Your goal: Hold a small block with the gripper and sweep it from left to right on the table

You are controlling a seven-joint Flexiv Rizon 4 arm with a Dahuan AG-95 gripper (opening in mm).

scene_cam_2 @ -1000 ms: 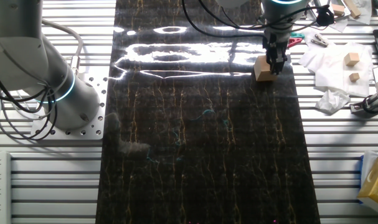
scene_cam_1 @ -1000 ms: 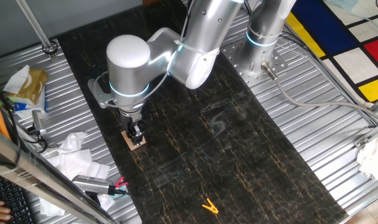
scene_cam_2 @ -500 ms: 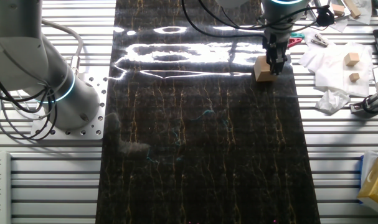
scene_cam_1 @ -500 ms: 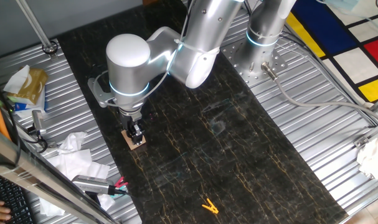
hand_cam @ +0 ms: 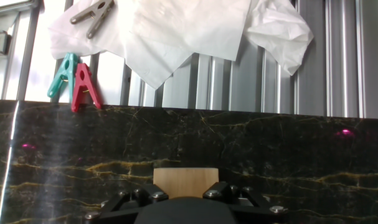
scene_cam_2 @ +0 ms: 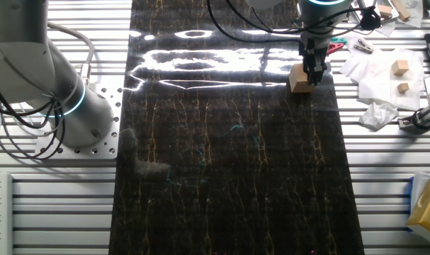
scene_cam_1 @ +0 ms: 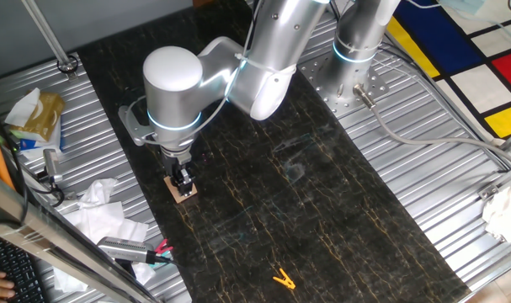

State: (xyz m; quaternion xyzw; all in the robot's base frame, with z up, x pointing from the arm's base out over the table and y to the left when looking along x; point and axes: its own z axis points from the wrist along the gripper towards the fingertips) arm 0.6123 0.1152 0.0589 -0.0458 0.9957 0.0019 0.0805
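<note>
The small block (scene_cam_1: pixel 185 195), a light tan wooden cube, rests on the black gold-veined table (scene_cam_1: pixel 306 185) near its left edge. My gripper (scene_cam_1: pixel 183 180) comes straight down on it from the silver arm, black fingers closed on its sides. From the other fixed view the small block (scene_cam_2: pixel 297 79) sits near the table's (scene_cam_2: pixel 222 177) right edge, with the gripper (scene_cam_2: pixel 312 71) partly covering it. In the hand view the small block (hand_cam: pixel 185 180) fills the space between the jaws of the gripper (hand_cam: pixel 185 194); its lower part is hidden.
Crumpled white tissue (hand_cam: pixel 176 31) lies on ribbed metal just beyond the table edge, with red (hand_cam: pixel 84 85), teal (hand_cam: pixel 62 76) and grey (hand_cam: pixel 92 11) clips. A yellow clip (scene_cam_1: pixel 282 279) lies near the table's front. A second arm's base (scene_cam_2: pixel 59 92) stands opposite. Spare cubes (scene_cam_2: pixel 400 67) rest on tissue.
</note>
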